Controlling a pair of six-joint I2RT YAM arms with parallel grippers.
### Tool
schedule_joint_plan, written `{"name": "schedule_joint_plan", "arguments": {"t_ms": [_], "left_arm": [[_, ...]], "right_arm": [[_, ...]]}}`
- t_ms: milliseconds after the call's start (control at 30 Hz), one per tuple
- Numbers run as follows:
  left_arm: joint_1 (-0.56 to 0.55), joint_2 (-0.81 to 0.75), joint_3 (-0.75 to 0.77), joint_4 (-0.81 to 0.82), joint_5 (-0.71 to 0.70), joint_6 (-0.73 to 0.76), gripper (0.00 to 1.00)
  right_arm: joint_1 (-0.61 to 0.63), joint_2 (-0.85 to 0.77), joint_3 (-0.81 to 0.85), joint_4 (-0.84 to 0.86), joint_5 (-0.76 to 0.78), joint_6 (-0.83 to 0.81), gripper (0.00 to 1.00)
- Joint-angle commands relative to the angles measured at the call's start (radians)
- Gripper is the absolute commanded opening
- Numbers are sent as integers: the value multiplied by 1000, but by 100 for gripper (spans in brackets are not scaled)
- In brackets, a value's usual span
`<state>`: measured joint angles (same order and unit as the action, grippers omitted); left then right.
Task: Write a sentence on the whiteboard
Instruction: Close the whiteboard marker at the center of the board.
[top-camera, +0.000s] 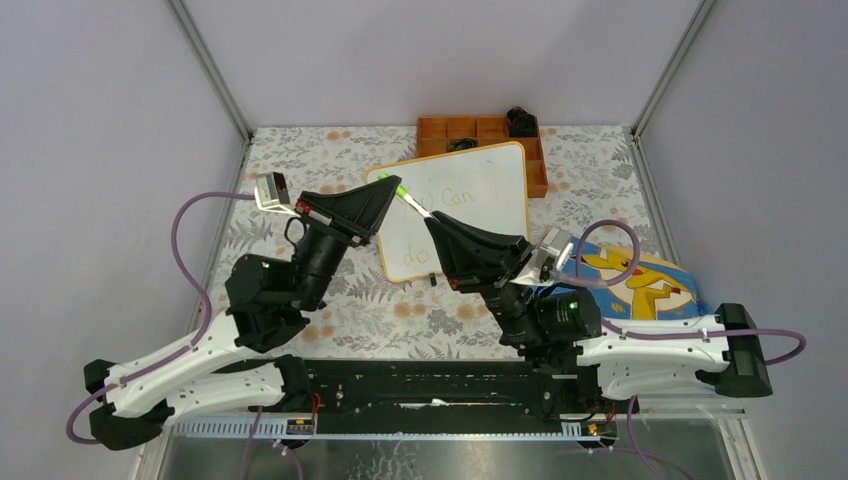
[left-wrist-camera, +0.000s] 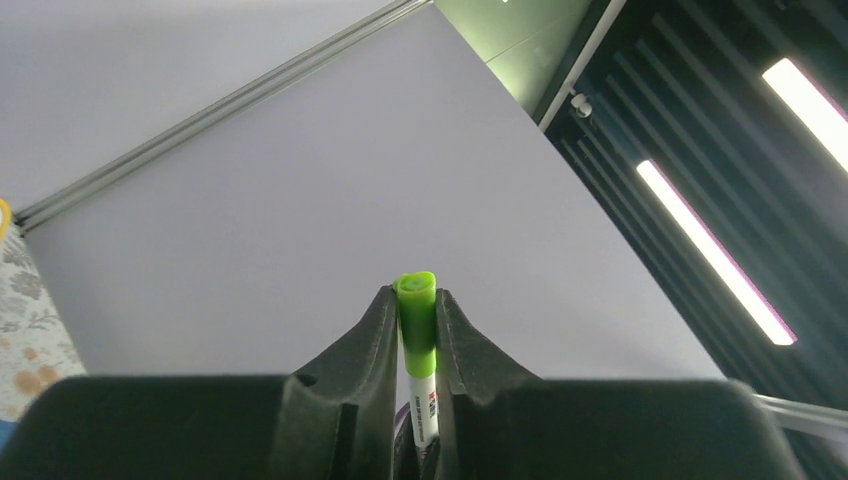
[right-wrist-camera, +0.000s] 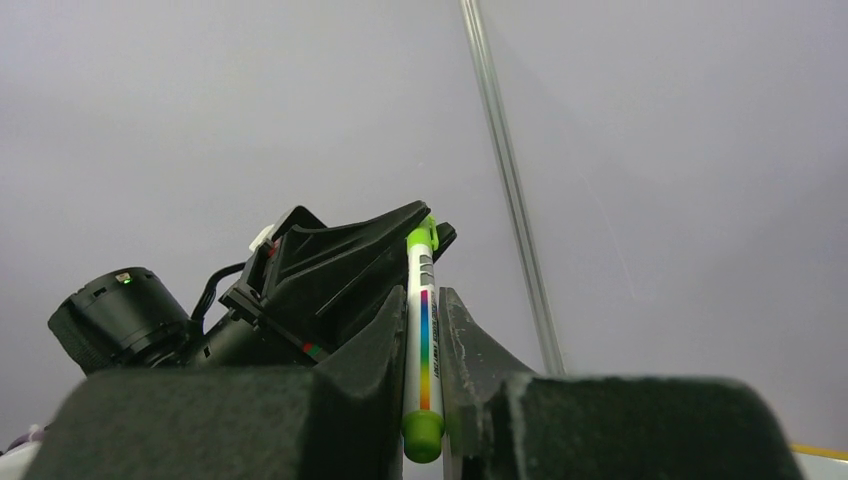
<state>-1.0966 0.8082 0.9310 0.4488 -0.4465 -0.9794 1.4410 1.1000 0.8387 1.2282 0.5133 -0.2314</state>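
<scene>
Two grippers met above one whiteboard (top-camera: 480, 215). The left gripper (top-camera: 392, 186) was clamped on the green cap end of the single marker (top-camera: 411, 199), and the right gripper (top-camera: 431, 218) was clamped on its barrel. The whiteboard lay skewed mid-surface (top-camera: 330, 160), its far right corner meeting one orange tray (top-camera: 480, 129). The sentence (top-camera: 449, 197) showed faintly, partly hidden. Patterned surface lay between the board and the left edge. One cartoon cloth (top-camera: 640, 282) sat by the right edge.

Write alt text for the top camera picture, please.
One green marker is held from both sides over the whiteboard: the left hand grips one end, the right hand the barrel. Faint green writing shows on the board.
</scene>
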Motion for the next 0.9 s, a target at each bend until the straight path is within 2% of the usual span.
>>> {"name": "schedule_joint_plan", "arguments": {"t_ms": [0,333,633,867], "left_arm": [[-16,47,-54,38,162,-102,0],[-40,98,-48,35,222,-148,0],[-102,112,-52,8,170,-127,0],[-103,51,-95,10,88,-111,0]], "right_arm": [[-2,35,35,44,63,-37,0],[-5,80,55,76,98,-76,0],[-26,112,78,86,133,-86,0],[-28,98,75,79,116,-78,0]]}}
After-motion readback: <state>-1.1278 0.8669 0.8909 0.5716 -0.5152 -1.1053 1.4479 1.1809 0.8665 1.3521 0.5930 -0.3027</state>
